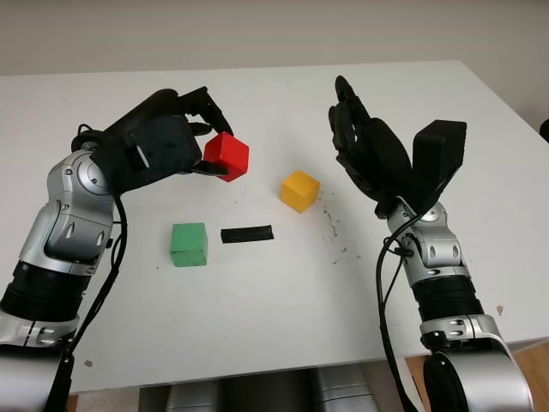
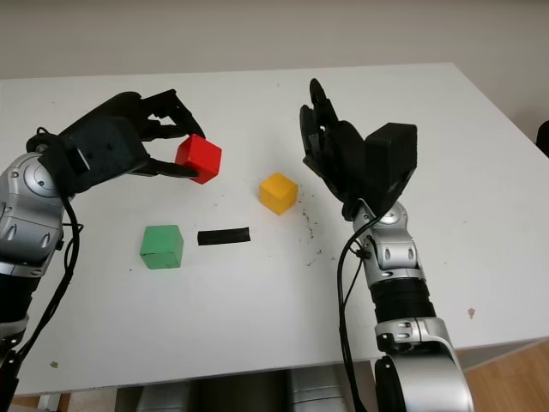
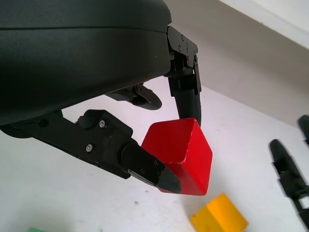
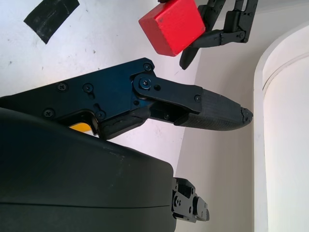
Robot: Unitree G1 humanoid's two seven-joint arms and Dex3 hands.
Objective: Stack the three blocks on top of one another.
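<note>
Left hand: I see my left hand (image 1: 184, 137) up in the air over the back left part of the tabletop (image 1: 283, 292). It is pinching the red block (image 1: 226, 156).
Red block: It is off the tabletop and tilted, with one corner pointing down. It sits higher than the other two blocks and between them from side to side.
Close look, left wrist: Here I see how the hold works. One black fingertip (image 3: 161, 176) presses on the low side of the red block (image 3: 186, 154), and another finger comes down behind the block's top.
Right hand: My right hand (image 1: 364, 146) is open and holds nothing. It is raised over the right side of the tabletop, just to the right of the yellow block (image 1: 299, 190).
Close look, right wrist: From here I see the red block (image 4: 172, 25) from the other side, with the left hand's fingers behind it. I can see only a thin bit of yellow under my own hand.
Green block: The green block (image 1: 189, 245) sits flat on the tabletop, near the front left, well below the red one.
Black tape: A short strip of black tape (image 1: 247, 234) lies flat just to the right of the green block, not touching it.
Yellow block: It sits on the tabletop, apart from the tape and the green block.
</note>
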